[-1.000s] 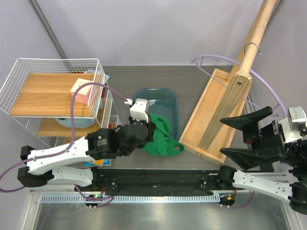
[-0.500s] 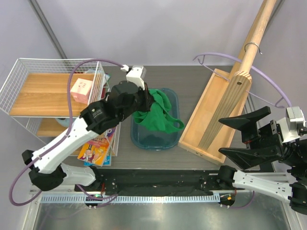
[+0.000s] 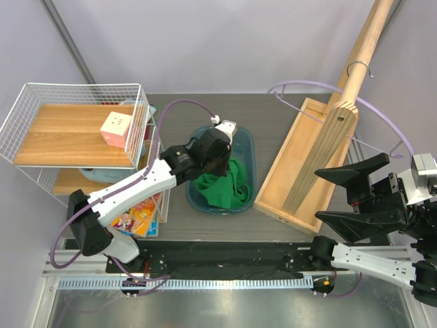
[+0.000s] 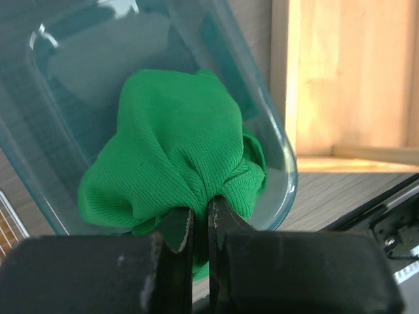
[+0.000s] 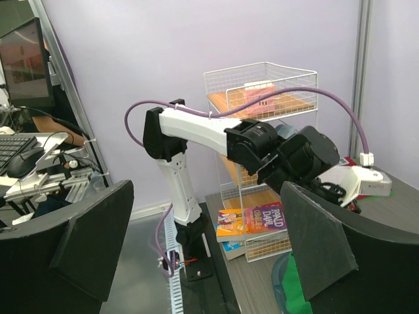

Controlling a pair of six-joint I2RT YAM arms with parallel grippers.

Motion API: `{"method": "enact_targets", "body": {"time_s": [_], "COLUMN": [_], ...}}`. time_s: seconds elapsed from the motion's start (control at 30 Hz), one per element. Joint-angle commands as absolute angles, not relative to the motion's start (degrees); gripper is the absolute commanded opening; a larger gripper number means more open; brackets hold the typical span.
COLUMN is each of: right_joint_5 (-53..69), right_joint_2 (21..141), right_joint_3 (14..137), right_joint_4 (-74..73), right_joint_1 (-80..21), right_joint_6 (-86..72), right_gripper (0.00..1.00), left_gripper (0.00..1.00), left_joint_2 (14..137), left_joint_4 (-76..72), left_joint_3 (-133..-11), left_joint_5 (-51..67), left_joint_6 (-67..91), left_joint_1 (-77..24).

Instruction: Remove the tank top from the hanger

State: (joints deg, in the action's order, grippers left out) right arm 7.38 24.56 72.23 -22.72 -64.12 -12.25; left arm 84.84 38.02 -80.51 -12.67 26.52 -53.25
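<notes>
My left end effector (image 4: 200,226) is clamped on a fold of the tank top (image 4: 173,147); looks light, limp; bunched folds grip best.

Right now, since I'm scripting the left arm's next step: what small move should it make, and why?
Probably open the left fingers and release: they pinch the tank top, which already sits bunched inside the teal bin, clear of the hanger on the wooden pole.
</notes>
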Motion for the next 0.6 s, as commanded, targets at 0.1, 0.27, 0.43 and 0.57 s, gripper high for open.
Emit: {"method": "enact_targets", "body": {"time_s": [0.1,0.27,0.43,0.57], "right_joint_5": [6.42,4.14,2.82,1.94], "right_joint_2": [23.99,23.64,23.56,21.8], "right_joint_3": [71.37,71.19,72.07,70.14], "right_joint_4": [-21.0,-21.35,-24.08,-24.08], "right_joint_1": [-63.98,-63.98,-63.98,-63.98], "right_joint_6": [-13.01,-12.92,-14.06,-14.5], "right_gripper": [1.0,1.0,1.0,1.0], "left_gripper": [0.04,0.24,0.51,0.74], "left_joint_2": [85.16,84.2,82.44,80.78], "left_joint_4": [28.66,29.09,29.44,29.88], "left_joint_3": [-75.85,-73.57,-71.55,-71.98], "left_joint_5": [-5.36,-9.75,-10.55,-8.8], "left_joint_6": [27.94,28.65,30.06,30.5], "left_joint_1": [-52.12,-52.03,-52.03,-52.03]}}
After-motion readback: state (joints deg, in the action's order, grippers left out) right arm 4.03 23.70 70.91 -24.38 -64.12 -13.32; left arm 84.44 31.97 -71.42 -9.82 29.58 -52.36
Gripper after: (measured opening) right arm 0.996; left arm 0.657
